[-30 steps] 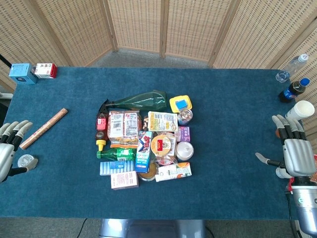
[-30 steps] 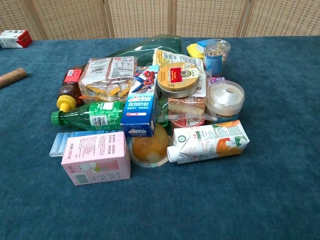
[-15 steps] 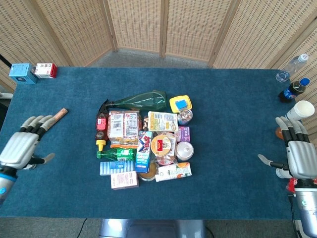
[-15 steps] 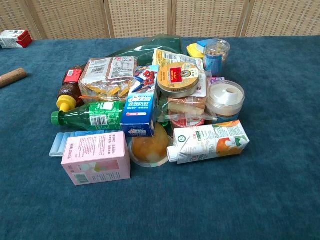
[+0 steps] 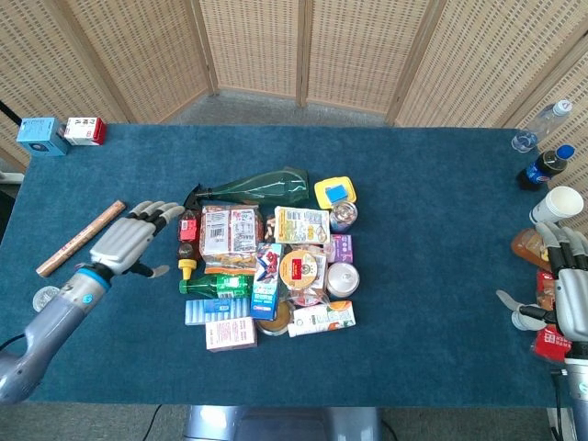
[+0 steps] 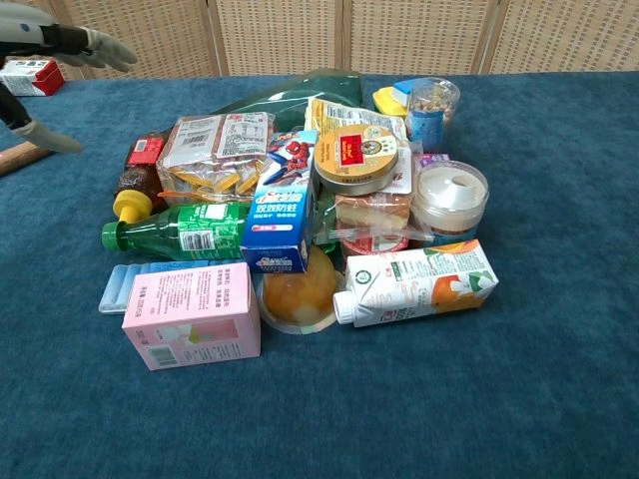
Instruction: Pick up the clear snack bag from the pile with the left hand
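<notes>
The clear snack bag [image 5: 230, 230] with a white label and brown pieces inside lies at the pile's upper left; the chest view shows the bag [image 6: 215, 150] resting behind a green bottle [image 6: 180, 232]. My left hand [image 5: 129, 241] hovers just left of the pile with fingers spread, holding nothing, its fingertips near a small brown bottle [image 5: 187, 248]. In the chest view the left hand [image 6: 45, 45] enters at the top left corner. My right hand [image 5: 570, 294] stays at the table's far right edge, fingers apart and empty.
The pile also holds a dark green spray bottle, a blue toothpaste box [image 5: 266, 280], a round tin [image 5: 299, 268], a pink box [image 5: 230, 333] and a juice carton [image 5: 322, 318]. A wooden stick [image 5: 81, 237] lies left. Bottles [image 5: 546, 165] and a cup [image 5: 558, 204] stand far right.
My left hand has swept from the table's left edge rightward to the pile's left side and now shows in the chest view. The right hand has drifted slightly right and down.
</notes>
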Robot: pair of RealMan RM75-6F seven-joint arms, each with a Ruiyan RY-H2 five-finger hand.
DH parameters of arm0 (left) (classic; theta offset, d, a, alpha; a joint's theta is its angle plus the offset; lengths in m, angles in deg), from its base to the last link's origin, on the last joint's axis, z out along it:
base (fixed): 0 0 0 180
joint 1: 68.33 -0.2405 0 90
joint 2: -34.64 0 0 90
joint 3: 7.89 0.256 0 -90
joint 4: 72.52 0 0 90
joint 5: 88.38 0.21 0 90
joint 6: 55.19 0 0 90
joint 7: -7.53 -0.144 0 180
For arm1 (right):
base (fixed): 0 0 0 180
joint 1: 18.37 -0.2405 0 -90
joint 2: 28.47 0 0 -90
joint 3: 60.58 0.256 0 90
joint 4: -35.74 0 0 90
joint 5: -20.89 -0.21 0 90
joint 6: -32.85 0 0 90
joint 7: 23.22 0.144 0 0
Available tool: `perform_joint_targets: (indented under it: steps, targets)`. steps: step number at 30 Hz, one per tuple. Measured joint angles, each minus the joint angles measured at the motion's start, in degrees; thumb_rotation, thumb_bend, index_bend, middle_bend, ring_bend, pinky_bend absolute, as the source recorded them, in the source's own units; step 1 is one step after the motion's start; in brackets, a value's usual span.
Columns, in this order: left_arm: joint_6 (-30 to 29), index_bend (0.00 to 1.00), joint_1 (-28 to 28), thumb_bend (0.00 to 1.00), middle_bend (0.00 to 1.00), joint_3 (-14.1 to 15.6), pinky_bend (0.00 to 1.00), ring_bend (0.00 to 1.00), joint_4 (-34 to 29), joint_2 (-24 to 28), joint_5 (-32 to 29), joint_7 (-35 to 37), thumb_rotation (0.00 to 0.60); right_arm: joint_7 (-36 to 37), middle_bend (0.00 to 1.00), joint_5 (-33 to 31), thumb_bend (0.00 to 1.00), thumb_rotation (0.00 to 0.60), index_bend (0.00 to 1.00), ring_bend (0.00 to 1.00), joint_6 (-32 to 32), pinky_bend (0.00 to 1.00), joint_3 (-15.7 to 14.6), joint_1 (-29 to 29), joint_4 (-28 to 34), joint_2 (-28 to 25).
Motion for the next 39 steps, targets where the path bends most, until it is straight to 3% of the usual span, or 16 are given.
perform_joint_targets:
  steps: [20, 23, 25, 28, 30, 32, 39]
  targets:
    - [9.7, 0.0, 11.7, 0.28, 0.0, 0.7, 0.0, 0.0, 16.5, -16.2, -7.5, -0.2, 0.6, 2.8, 0.09, -0.3, 0.12, 0.51, 0.0, 0.0, 1.5, 0.0, 0.4, 2.0, 0.4, -1.8]
    - [11.0, 0.05, 12.8, 0.28, 0.01, 1.2, 0.01, 0.02, 18.2, -17.8, -8.3, 0.0, 0.6, 2.9, 0.09, -0.2, 0.11, 0.508, 0.0, 0.0, 1.7, 0.0, 0.5, 2.2, 0.5, -1.8]
    - [11.1, 0.17, 13.1, 0.28, 0.08, 1.4, 0.11, 0.12, 19.2, -18.7, -8.7, 0.1, 0.6, 3.0, 0.09, -0.2, 0.11, 0.508, 0.0, 0.0, 1.9, 0.0, 0.5, 2.3, 0.4, -1.8]
    - [10.1, 0.45, 13.4, 0.29, 0.31, 1.8, 0.42, 0.41, 20.4, -19.9, -8.9, 0.0, 0.6, 3.1, 0.09, -0.1, 0.11, 0.509, 0.0, 0.0, 2.1, 0.0, 0.7, 2.4, 0.5, -1.9]
    - [9.0, 0.62, 13.3, 0.32, 0.52, 2.0, 0.65, 0.62, 20.9, -20.5, -8.9, -0.3, 0.6, 3.3, 0.09, -0.2, 0.11, 0.511, 0.0, 0.0, 2.1, 0.0, 0.7, 2.4, 0.4, -1.8]
    - [7.6, 0.71, 13.2, 0.36, 0.65, 2.2, 0.75, 0.72, 21.6, -21.3, -8.9, -0.8, 0.6, 3.4, 0.09, -0.1, 0.12, 0.509, 0.0, 0.0, 2.2, 0.0, 0.8, 2.5, 0.3, -1.7]
    - [3.9, 0.77, 12.0, 0.4, 0.75, 1.9, 0.82, 0.8, 21.8, -21.3, -9.1, -0.6, 0.6, 3.6, 0.09, 0.2, 0.11, 0.512, 0.0, 0.0, 2.4, 0.0, 0.9, 2.5, 0.1, -1.4]
